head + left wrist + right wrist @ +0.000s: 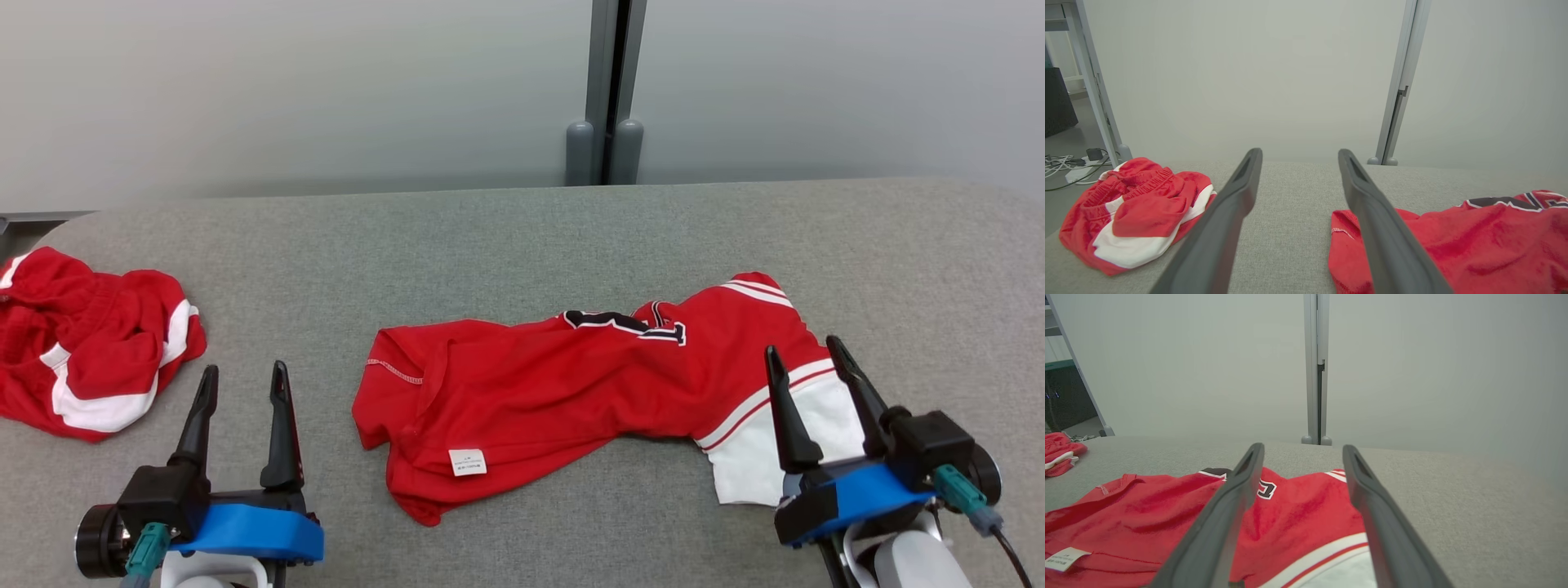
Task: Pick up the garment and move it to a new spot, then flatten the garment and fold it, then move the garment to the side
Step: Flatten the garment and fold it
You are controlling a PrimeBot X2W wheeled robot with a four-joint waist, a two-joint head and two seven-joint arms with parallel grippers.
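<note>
Garment (571, 384) rumpled on worktop (490, 237), its 4 o'clock corner hidden behind right gripper (802, 345); jaws spread, empty, as on left gripper (245, 367). Red bundle (90, 351) at 9 o'clock, cut off.

Even diffuse light, soft shadows, wrist views hazy.

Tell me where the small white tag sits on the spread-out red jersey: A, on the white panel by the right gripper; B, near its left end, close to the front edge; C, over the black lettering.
B: the white tag lies on the red jersey low toward its left end, apart from the black lettering.
</note>
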